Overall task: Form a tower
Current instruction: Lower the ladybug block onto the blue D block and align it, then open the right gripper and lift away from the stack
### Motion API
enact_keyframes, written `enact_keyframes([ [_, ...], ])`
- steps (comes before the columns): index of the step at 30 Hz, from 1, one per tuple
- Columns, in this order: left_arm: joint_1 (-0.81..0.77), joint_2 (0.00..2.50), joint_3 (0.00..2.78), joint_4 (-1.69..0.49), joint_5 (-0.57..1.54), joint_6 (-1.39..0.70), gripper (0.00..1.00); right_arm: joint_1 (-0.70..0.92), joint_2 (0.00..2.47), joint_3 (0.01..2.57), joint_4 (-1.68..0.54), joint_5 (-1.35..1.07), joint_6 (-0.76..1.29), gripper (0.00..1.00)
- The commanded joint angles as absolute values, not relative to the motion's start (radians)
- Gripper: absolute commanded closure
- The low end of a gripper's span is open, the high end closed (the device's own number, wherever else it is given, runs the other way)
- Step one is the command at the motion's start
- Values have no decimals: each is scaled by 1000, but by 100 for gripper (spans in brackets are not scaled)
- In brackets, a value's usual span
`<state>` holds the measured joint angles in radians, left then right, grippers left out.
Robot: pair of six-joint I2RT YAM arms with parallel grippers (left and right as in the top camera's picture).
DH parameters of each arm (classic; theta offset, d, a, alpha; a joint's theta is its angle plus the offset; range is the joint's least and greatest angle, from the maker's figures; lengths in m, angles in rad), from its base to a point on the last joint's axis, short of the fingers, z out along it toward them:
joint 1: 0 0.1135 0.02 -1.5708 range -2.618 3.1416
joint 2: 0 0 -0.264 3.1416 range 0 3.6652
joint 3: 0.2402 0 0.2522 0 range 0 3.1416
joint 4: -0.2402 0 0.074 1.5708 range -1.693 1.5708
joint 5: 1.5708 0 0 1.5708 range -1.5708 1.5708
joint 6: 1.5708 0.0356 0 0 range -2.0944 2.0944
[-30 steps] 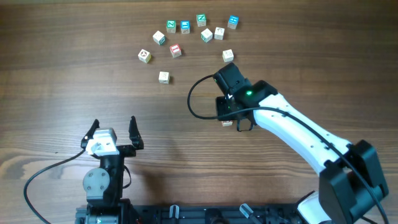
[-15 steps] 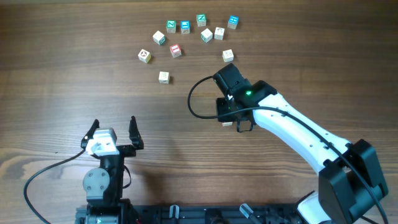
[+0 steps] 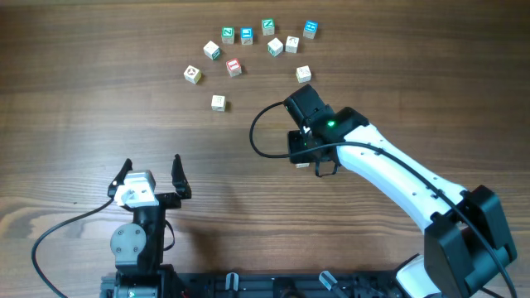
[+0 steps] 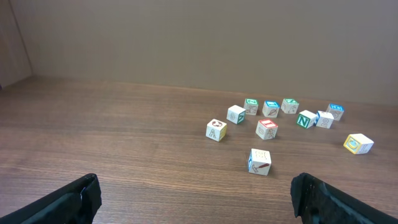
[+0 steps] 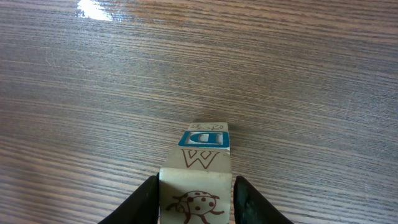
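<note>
Soft, even light falls from above, bright enough throughout. Shadows on the table [image 3: 99,99] are faint and short. One white glare patch (right wrist view, top left) washes out the grain.

Blue-framed D stood on one cube face of the tower [image 5: 203,139], reddish-brown W on the face just nearer the camera, A on a pale loose cube [image 4: 216,130], N on a green-faced cube [image 4: 305,119], other prints too small to read.
</note>
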<state>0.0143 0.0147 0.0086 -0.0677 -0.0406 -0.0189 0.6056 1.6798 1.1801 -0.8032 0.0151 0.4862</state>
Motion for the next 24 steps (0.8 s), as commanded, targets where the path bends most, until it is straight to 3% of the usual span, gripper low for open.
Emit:
enact_keyframes([
  [1,20,10,6,-68,-54,0,0,606,1687,1169,-805,3,471,61],
  [11,20,10,6,-68,-54,0,0,605,1687,1169,-820,2,470,65],
  [15,20,10,6,-68,-54,0,0,606,1687,1169,-820,2,443,59],
  [19,20,10,6,-68,-54,0,0,606,1687,1169,-801,2,418,37],
  [22,20,10,6,-68,-54,0,0,606,1687,1169,-772,3,418,9],
  [24,20,10,6,-68,-53,0,0,605,1687,1169,-755,3,415,4],
])
